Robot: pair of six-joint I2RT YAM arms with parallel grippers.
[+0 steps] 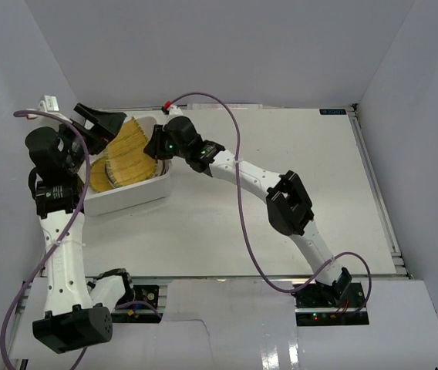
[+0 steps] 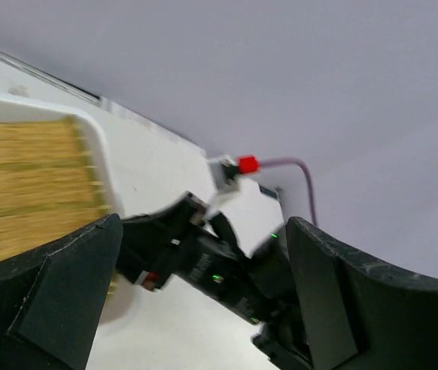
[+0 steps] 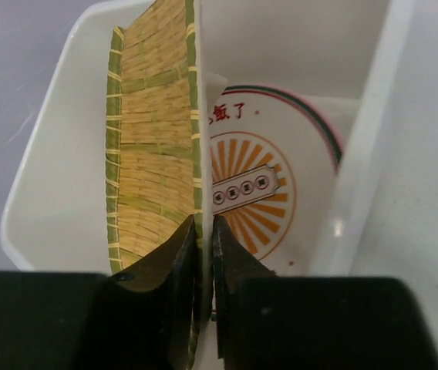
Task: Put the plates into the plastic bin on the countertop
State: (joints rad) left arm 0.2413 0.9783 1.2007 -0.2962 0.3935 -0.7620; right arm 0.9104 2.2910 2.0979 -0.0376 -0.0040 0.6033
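Note:
The white plastic bin (image 1: pixel 130 199) stands at the back left of the countertop (image 1: pixel 281 200). A yellow woven plate (image 1: pixel 136 146) stands on edge inside it, and more yellow weave (image 1: pixel 98 176) shows lower left of it. My right gripper (image 1: pixel 156 143) is shut on the woven plate's rim; in the right wrist view the gripper (image 3: pixel 205 231) pinches the woven plate (image 3: pixel 153 131) edge-on. Beside it in the bin (image 3: pixel 365 131) lies a white plate with an orange pattern (image 3: pixel 261 185). My left gripper (image 1: pixel 102 123) hovers open and empty over the bin's back left. The other plates are hidden.
A purple cable with a red connector (image 1: pixel 170 104) runs from my right gripper back along the right arm. In the left wrist view my left gripper (image 2: pixel 202 231) looks past the woven plate (image 2: pixel 26 185) at the right arm's wrist (image 2: pixel 219 270). Grey walls enclose the countertop.

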